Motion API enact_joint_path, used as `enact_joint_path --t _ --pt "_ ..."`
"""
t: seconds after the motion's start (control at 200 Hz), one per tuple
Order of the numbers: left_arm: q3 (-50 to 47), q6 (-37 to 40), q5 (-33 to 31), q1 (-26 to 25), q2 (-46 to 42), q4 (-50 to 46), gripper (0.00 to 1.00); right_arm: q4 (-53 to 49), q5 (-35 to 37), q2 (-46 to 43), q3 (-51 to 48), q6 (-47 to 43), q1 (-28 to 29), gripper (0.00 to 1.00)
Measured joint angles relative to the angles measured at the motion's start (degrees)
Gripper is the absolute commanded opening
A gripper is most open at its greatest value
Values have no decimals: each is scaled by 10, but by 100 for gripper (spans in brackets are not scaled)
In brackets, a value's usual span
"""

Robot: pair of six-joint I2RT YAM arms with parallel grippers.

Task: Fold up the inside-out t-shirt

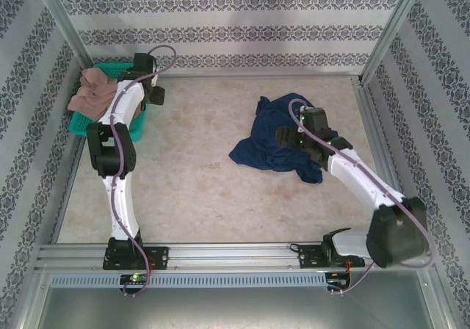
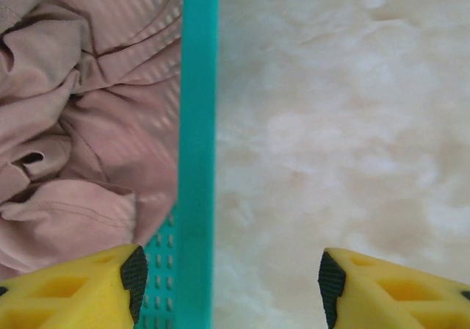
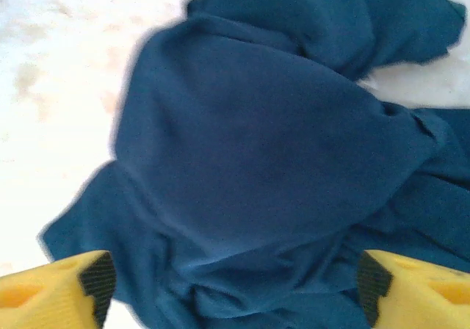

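1. t-shirt (image 1: pixel 275 142), 2 o'clock on the table: solid dark navy, deeper blue in the folds.
2. garment (image 1: pixel 92 94), 10 o'clock: pinkish-tan, with faint paler bars across it up close.
3. basket (image 2: pixel 198 123) under it: teal.
4. table (image 1: pixel 198 175): cream, marbled with tan blotches.
5. walls (image 1: pixel 220 20): white with bands of grey floral pattern.
6. my left gripper (image 2: pixel 232 279) and right gripper (image 3: pixel 235 291): yellow fingers, black pads.
7. my left arm (image 1: pixel 121 197) and right arm (image 1: pixel 360 182): white links, black joints; cables (image 1: pixel 422 219) lilac.
8. rail (image 1: pixel 220 254) at 6 o'clock: silver.

Overhead, close right wrist: shared t-shirt (image 1: pixel 264 149)
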Motion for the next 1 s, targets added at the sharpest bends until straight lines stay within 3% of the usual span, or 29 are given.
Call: enact_joint_path --t 0.16,0.29,0.47,0.725,0.999 --pt "-221 -88 113 -36 -207 116 72 -65 12 6 2 0 -76 79" --pt "-373 -147 200 -154 -318 231 71 -110 15 -47 -48 12 -80 78" --pt "-422 -163 268 -285 -226 270 70 -140 -30 -113 -158 60 -148 73" --pt "-389 -158 269 -323 -110 254 65 -147 -34 -45 -150 74 -152 66" --pt "-337 -158 273 -336 -52 255 31 -125 -42 34 -115 75 -152 41"
